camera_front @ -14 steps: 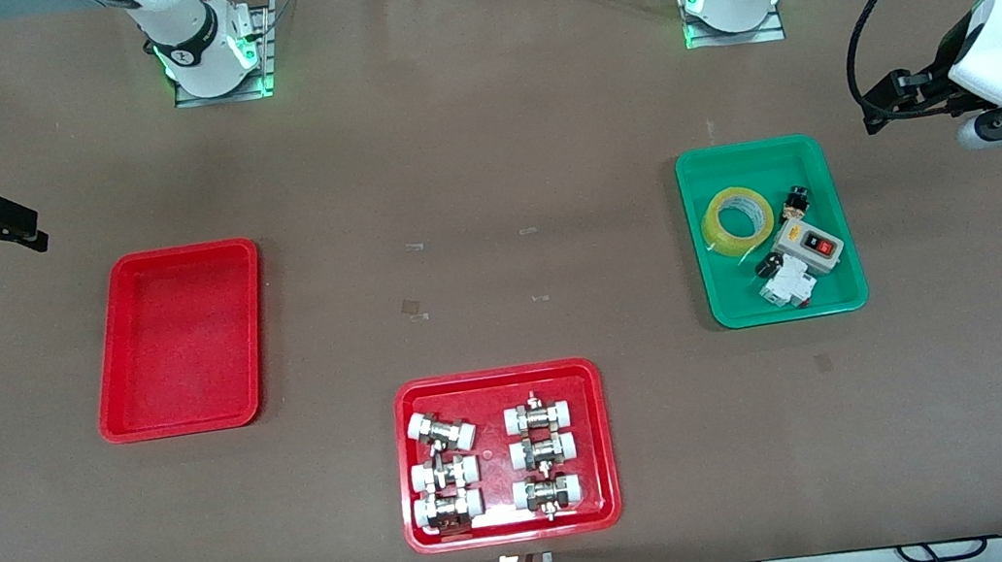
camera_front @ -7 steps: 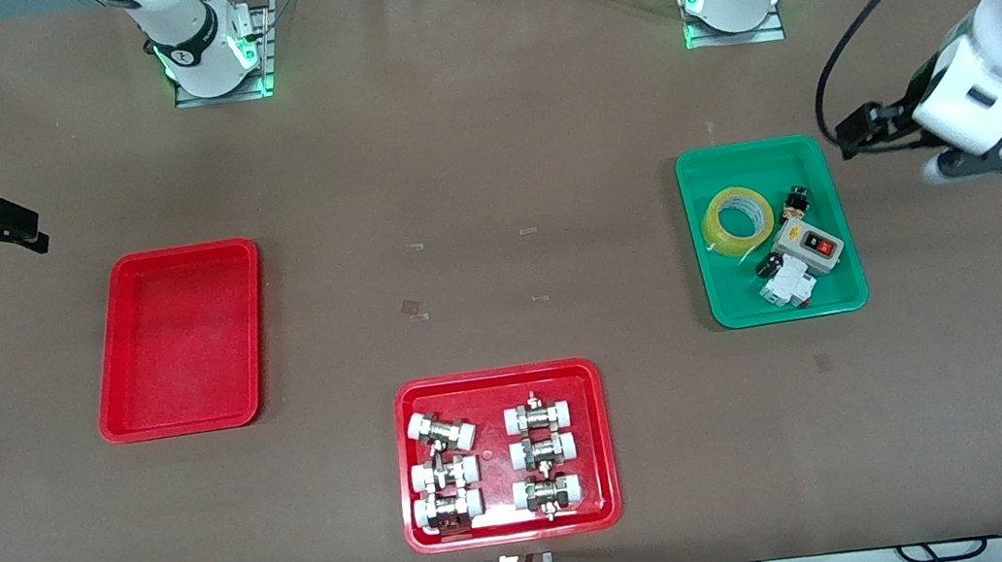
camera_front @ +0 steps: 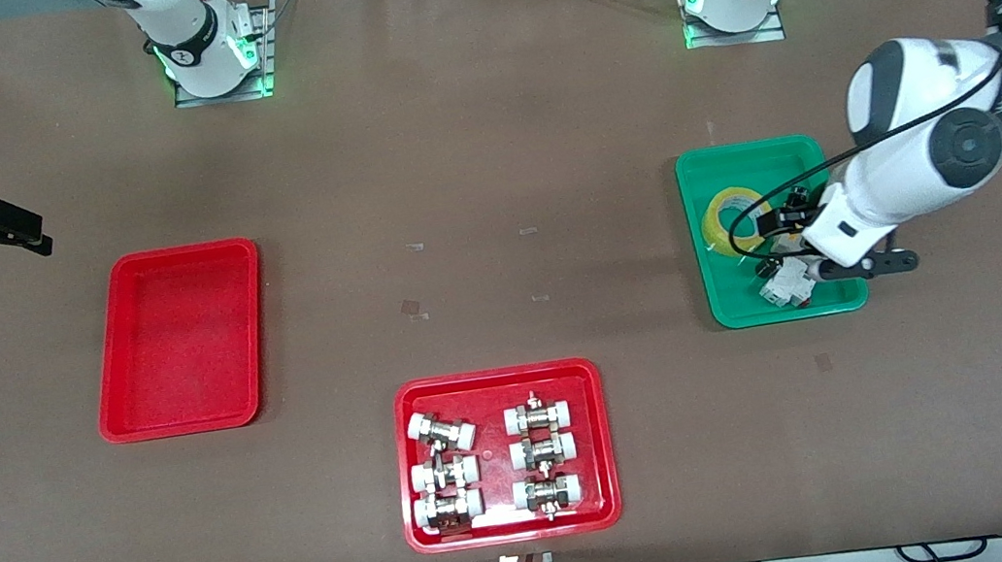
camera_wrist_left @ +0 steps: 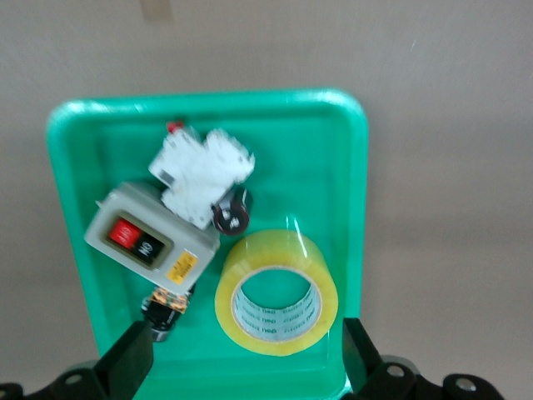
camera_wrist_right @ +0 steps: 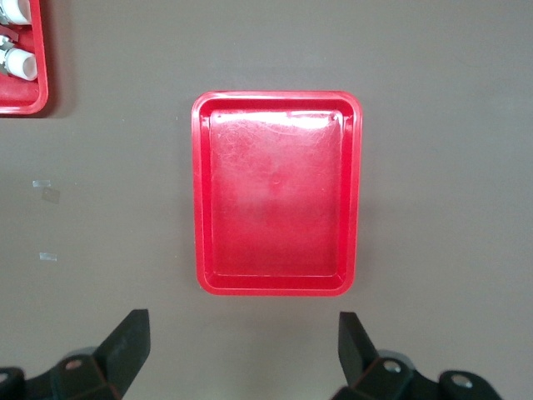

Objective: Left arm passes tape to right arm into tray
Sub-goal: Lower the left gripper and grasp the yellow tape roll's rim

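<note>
2 jaws open: left gripper [camera_wrist_left: 241, 367] over tape [camera_wrist_left: 277, 291], right gripper [camera_wrist_right: 241, 350] over tray [camera_wrist_right: 277, 193].

My left gripper [camera_front: 783, 231] hangs over the green tray [camera_front: 764, 303] at the frame's right, beside the tape [camera_front: 727, 215]. My right gripper [camera_front: 28, 230] waits at the left edge, above the empty red tray [camera_front: 176, 338].
</note>
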